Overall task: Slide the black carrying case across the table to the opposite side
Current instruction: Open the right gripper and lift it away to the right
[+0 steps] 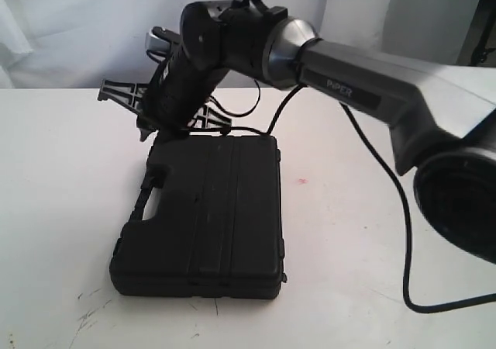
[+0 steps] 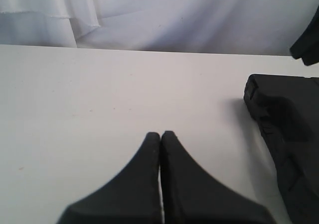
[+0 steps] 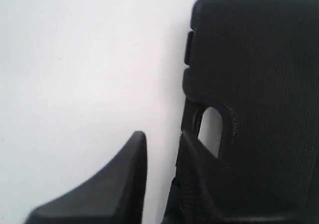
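Note:
The black carrying case (image 1: 209, 209) lies flat on the white table (image 1: 364, 240), its handle side facing the left of the exterior view. My right gripper (image 1: 159, 132) reaches across to the case's far handle corner. In the right wrist view the right gripper (image 3: 162, 137) is open: one finger rests over bare table (image 3: 75, 59), the other is held above the handle edge of the case (image 3: 259, 59). My left gripper (image 2: 160, 134) is shut on nothing, high over the table (image 2: 99, 94), with the case (image 2: 289, 134) off to one side. The left arm is out of the exterior view.
The black lattice fingers of my right gripper are held above the far end of the case. A black cable (image 1: 403, 233) trails over the table on the right. A tiny red spot (image 1: 301, 181) and dark scuffs (image 1: 85, 310) mark the tabletop. White cloth hangs behind.

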`<state>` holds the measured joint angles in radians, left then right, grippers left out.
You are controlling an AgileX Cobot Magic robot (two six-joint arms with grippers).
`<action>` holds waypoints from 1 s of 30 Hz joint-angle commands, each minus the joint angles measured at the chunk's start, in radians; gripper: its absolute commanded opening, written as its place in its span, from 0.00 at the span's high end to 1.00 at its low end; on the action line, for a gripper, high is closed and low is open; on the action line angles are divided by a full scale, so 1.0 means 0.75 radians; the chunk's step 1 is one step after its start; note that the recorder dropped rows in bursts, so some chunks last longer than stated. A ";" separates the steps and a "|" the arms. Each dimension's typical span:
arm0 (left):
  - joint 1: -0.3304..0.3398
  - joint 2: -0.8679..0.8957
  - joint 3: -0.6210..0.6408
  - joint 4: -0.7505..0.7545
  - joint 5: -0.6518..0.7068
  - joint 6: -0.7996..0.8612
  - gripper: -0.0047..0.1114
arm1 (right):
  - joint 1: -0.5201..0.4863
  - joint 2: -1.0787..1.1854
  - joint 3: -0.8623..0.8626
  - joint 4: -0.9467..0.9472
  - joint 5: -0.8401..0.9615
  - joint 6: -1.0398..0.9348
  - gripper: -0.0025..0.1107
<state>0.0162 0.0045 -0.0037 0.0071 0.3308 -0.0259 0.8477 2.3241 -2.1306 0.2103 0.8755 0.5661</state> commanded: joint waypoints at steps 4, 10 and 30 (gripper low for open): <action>0.004 -0.006 0.005 0.002 -0.019 0.002 0.96 | -0.022 -0.113 -0.003 -0.139 0.132 -0.403 0.98; 0.004 -0.006 0.005 0.002 -0.019 0.002 0.96 | -0.022 -0.193 0.129 -0.151 0.183 -0.577 0.98; 0.004 -0.006 0.005 0.002 -0.019 0.002 0.96 | -0.022 -1.200 1.440 -0.070 -0.826 -0.780 0.98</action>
<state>0.0162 0.0045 -0.0037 0.0071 0.3308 -0.0259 0.8369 1.5197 -1.1454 0.1689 0.3187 -0.0071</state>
